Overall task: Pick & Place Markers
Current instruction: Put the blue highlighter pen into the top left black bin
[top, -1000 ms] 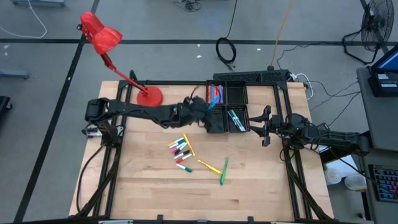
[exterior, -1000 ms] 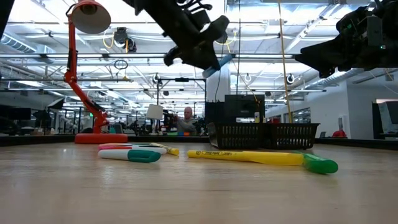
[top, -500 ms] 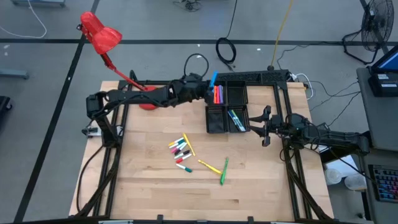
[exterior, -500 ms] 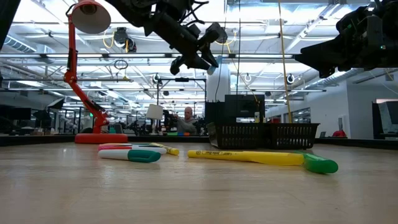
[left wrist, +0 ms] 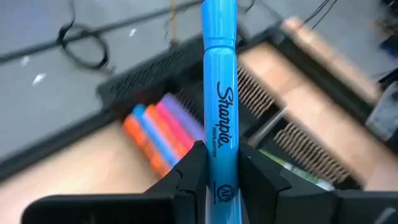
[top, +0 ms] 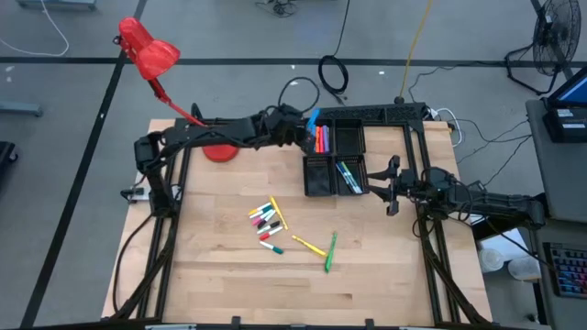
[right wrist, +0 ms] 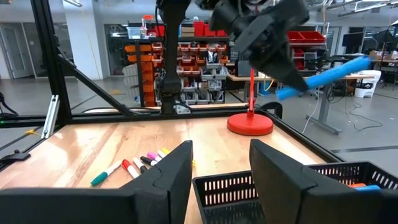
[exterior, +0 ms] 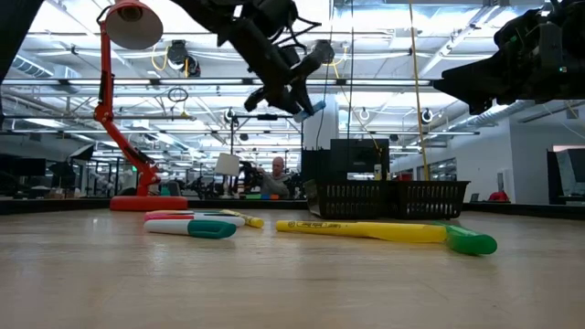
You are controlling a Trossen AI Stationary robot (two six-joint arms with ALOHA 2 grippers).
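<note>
Left tool (left wrist: pixel 214 168) is clamped on a blue marker (left wrist: pixel 219 93), carrying it high above the black tray (top: pixel 335 158), right over the compartment that already holds a row of orange, pink and blue markers (top: pixel 319 139). Below and off to its side, another compartment holds a few more. Right tool (top: pixel 393 185) waits beside the tray, fingers apart, empty. Plenty left, I'd say: a cluster of loose markers (top: pixel 266 221) lies on the table (top: pixel 211 266) well away from the left tool, plus a yellow one (top: pixel 309 245) and a green one (top: pixel 328 252).
</note>
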